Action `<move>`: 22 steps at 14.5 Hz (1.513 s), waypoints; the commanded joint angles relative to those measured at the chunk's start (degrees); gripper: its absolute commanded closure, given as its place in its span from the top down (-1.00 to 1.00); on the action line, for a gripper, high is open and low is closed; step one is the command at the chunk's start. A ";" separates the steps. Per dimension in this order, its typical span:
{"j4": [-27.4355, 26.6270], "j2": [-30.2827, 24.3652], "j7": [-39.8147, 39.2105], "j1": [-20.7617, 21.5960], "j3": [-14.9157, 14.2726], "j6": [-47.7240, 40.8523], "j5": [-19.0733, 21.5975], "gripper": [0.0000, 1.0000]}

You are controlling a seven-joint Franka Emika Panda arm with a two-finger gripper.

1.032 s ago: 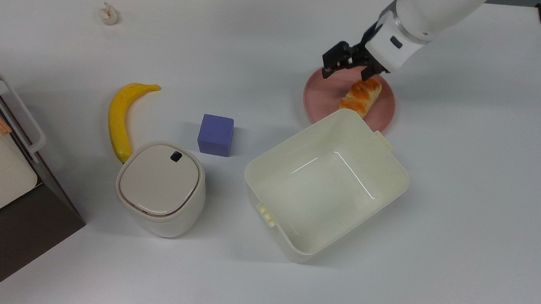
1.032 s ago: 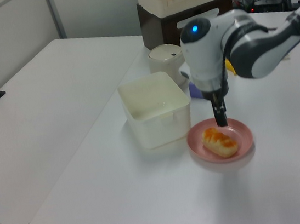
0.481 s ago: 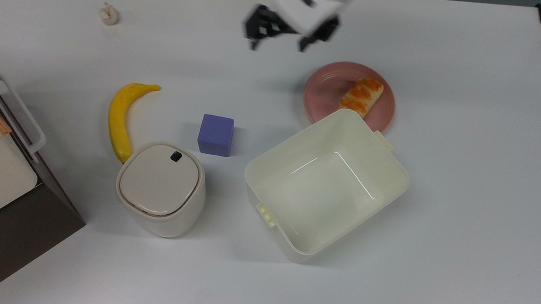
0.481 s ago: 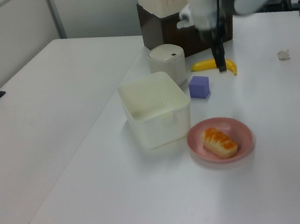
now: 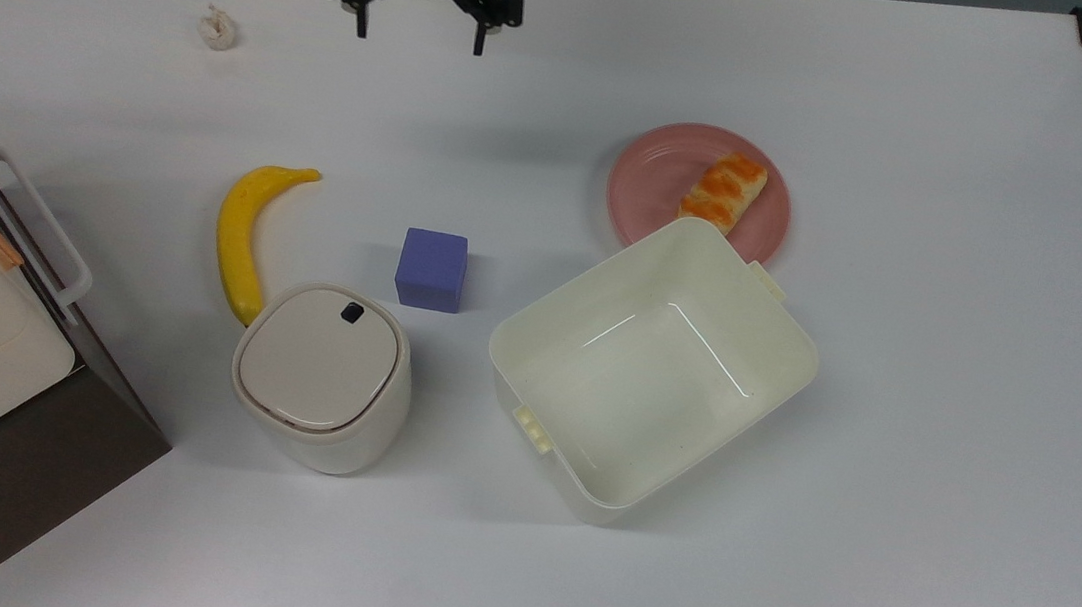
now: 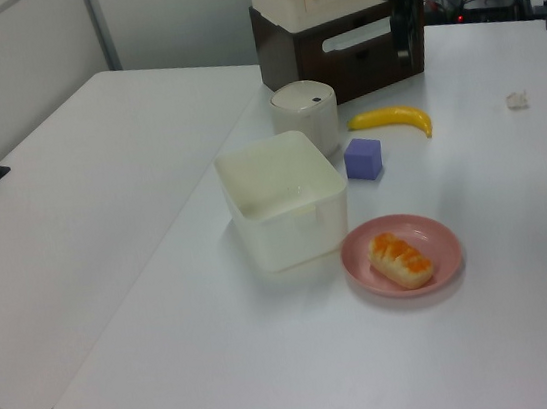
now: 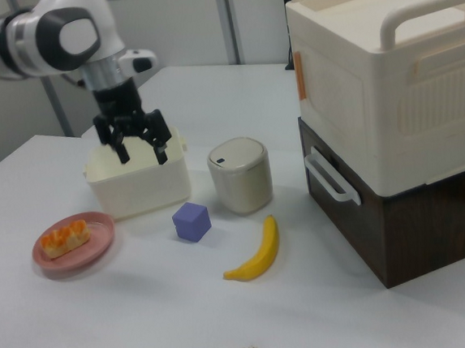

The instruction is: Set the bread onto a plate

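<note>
Top view: bread (image 5: 723, 193) lies on the plate (image 5: 648, 192) at right of centre, long axis diagonal; the hand (image 5: 419, 32), fingers spread and empty, hangs well apart at upper left.

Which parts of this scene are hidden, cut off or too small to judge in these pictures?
- Plate: in the top view the cream tub covers its near rim.
- Banana: in the top view the lidded bin hides its lower end.
- Hand: open, but the top view's upper edge cuts off the arm above it.
- Small whitish lump: too small to identify.
- Bread: its underside on the plate is unseen.
</note>
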 commanded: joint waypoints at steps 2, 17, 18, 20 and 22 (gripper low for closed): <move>6.15 -0.19 -0.39 -5.60 -4.64 0.01 13.12 1.00; 5.63 -1.16 1.72 -1.20 -4.30 -2.98 5.39 1.00; 5.63 -1.24 1.72 -1.20 -4.30 -2.98 5.39 1.00; 5.63 -1.16 1.72 -1.20 -4.30 -2.98 5.39 1.00; 5.63 -1.24 1.63 -1.20 -4.30 -2.98 5.31 1.00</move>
